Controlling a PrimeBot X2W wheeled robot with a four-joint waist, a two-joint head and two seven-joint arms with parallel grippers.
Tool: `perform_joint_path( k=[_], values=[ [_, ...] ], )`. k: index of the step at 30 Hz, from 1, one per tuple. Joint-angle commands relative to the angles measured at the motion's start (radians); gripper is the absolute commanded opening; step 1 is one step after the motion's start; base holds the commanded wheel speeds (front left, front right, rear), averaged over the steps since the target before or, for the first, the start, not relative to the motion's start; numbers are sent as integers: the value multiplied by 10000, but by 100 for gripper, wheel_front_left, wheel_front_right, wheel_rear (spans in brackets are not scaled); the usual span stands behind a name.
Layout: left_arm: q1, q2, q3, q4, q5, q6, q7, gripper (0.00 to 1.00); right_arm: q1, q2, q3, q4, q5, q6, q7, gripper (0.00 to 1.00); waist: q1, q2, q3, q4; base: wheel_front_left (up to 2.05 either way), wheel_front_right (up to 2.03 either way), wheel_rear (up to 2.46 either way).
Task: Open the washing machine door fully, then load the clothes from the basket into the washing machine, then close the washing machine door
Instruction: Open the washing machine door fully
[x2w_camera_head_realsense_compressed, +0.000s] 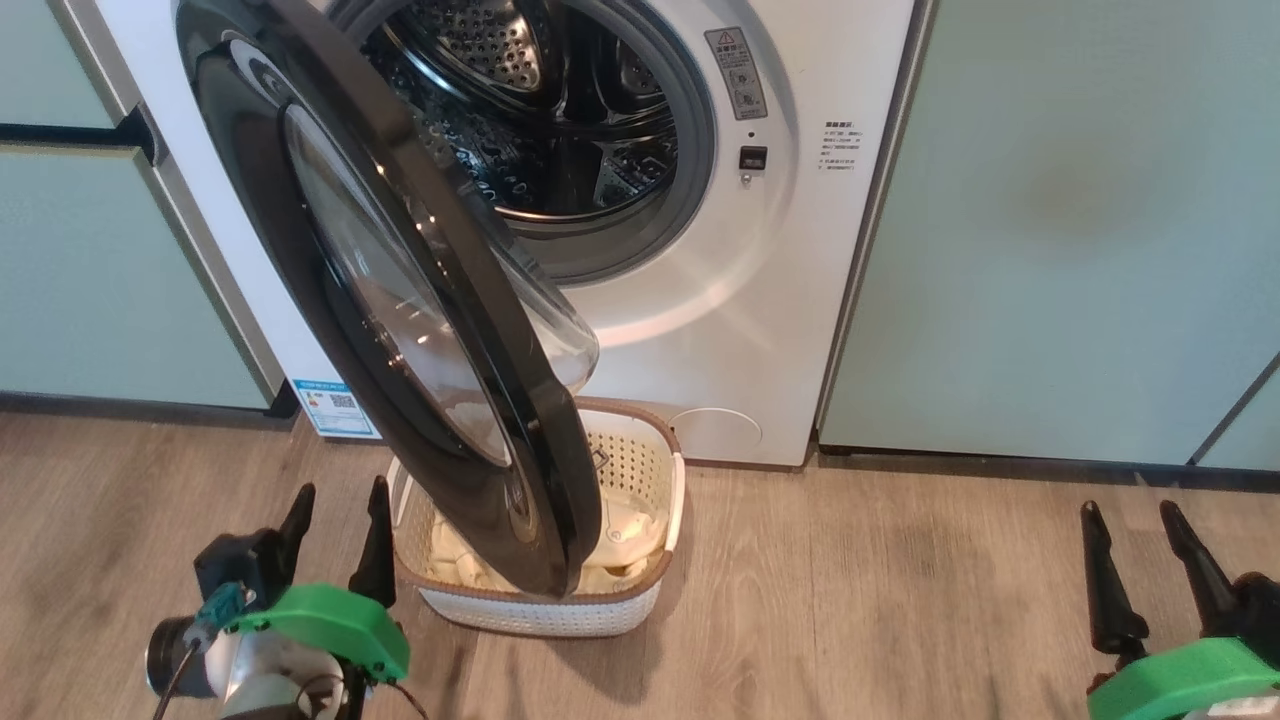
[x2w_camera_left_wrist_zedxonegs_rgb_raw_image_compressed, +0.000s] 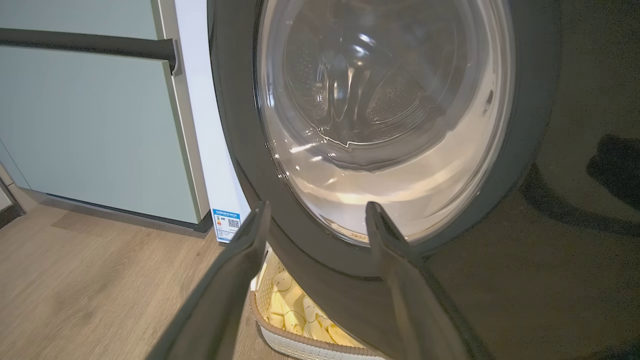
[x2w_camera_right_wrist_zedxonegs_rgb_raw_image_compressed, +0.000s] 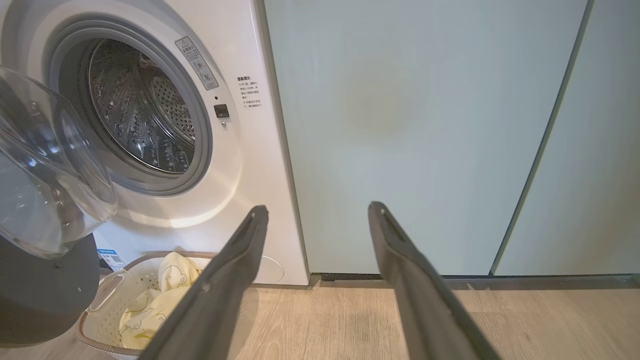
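Left pincer (x2w_camera_head_realsense_compressed: 342, 487): my fingers stand apart, empty, just beside the basket (x2w_camera_head_realsense_compressed: 672, 490).
Right pincer (x2w_camera_head_realsense_compressed: 1130, 508): mine too, apart, empty.
Washing machine door (x2w_camera_head_realsense_compressed: 250, 200): partway open, above the basket.
Clothes (x2w_camera_head_realsense_compressed: 625, 530): in the basket.

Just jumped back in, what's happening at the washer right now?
The washing machine door stands partly open, swung out over the basket, which sits on the floor before the washing machine with the clothes in it. Both hands are open and hold nothing: the left hand faces the door's outer side, and the right hand is off to the right.
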Motion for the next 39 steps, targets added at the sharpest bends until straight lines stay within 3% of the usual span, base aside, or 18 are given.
perform_joint_path(
  k=[1,39],
  values=[
    [-480,130,262,-299,13,24,-63,100,-237,-86,96,-390,-156,46,-96,100,0,0,14,6,0,0,0],
    [-459,130,79,-196,100,0,-63,100,-23,157,-162,-121,-446,46,-97,100,0,0,-203,182,0,0,0]
  ],
)
